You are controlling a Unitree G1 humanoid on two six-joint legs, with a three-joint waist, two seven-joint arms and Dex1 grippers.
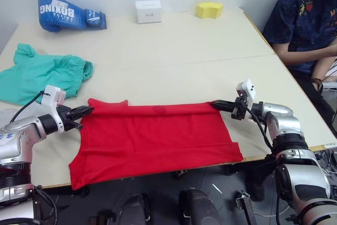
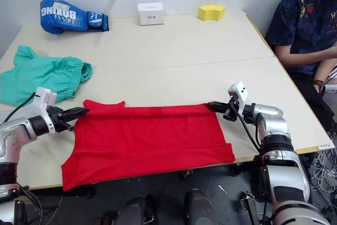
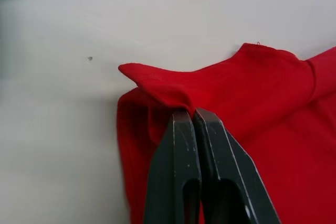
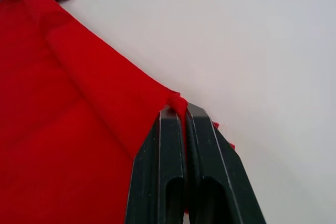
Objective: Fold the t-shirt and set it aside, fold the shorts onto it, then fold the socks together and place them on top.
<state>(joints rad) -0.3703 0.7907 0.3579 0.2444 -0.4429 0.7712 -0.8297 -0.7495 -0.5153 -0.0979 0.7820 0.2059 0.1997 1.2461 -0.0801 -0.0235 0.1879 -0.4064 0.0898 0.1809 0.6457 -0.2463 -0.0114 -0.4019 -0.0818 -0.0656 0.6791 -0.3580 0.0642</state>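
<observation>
While pinched at both far corners, lies flat across the near side of the table (image 1: pixel 174 46): t-shirt (image 1: pixel 152 138), red and folded lengthwise. Left gripper (image 1: pixel 88 110) clamped on the cloth at the far left corner; right gripper (image 1: pixel 217 105) clamped likewise at the far right. Light, limp fabric, likely to sag and crease between the holds, so best kept taut at the corners. Shorts (image 1: pixel 42 72) bunched at the far left, well apart.
</observation>
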